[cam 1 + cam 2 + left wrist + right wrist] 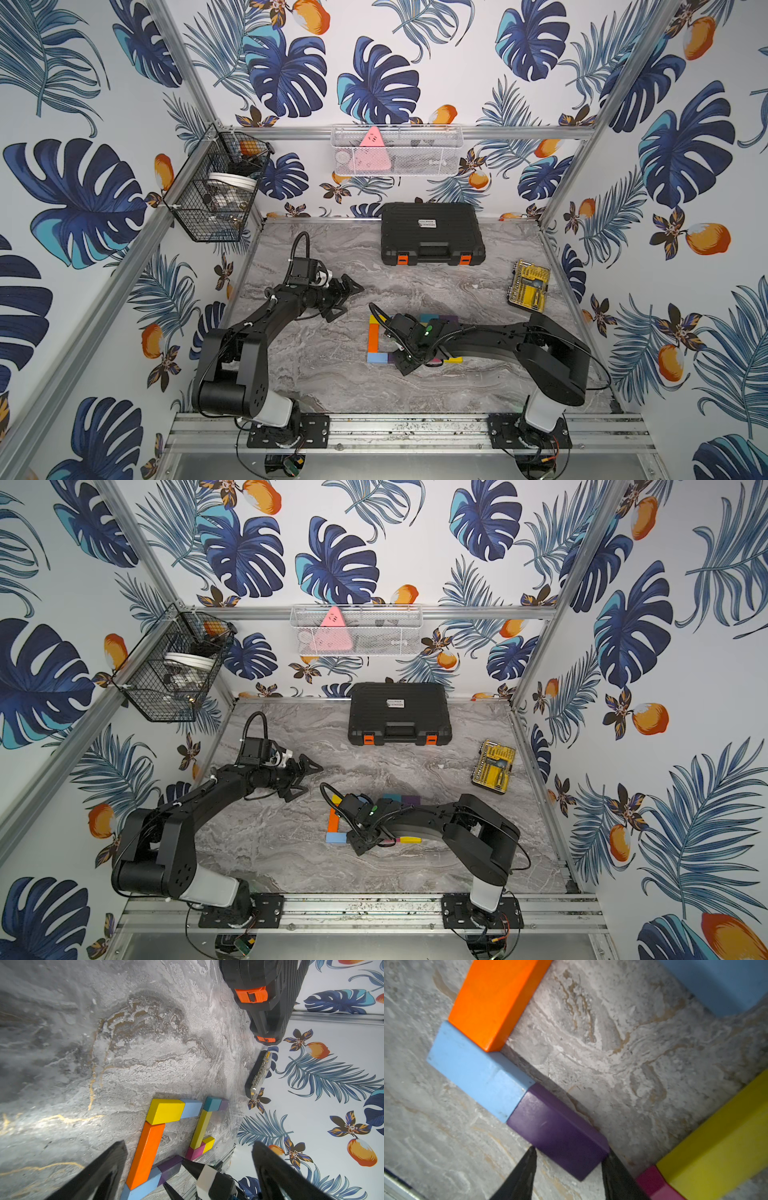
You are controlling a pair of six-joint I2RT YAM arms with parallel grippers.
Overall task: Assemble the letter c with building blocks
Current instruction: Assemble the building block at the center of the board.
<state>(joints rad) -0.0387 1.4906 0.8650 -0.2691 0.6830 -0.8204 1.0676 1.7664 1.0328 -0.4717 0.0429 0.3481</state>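
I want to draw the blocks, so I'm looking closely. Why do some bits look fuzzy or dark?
Right wrist view: the purple block is fairly sharp, but the black fingers and the cut-off light blue block are blurry, probably too close to the lens. Left wrist view: part of the table sinks into shadow. Both top views: evenly lit.

Orange block (492,1001) looks smooth, painted, faintly glossy; purple block (558,1136) matt. Table (332,365) marble-patterned. Case (432,232) black ribbed plastic. Rails (415,428) brushed metal.
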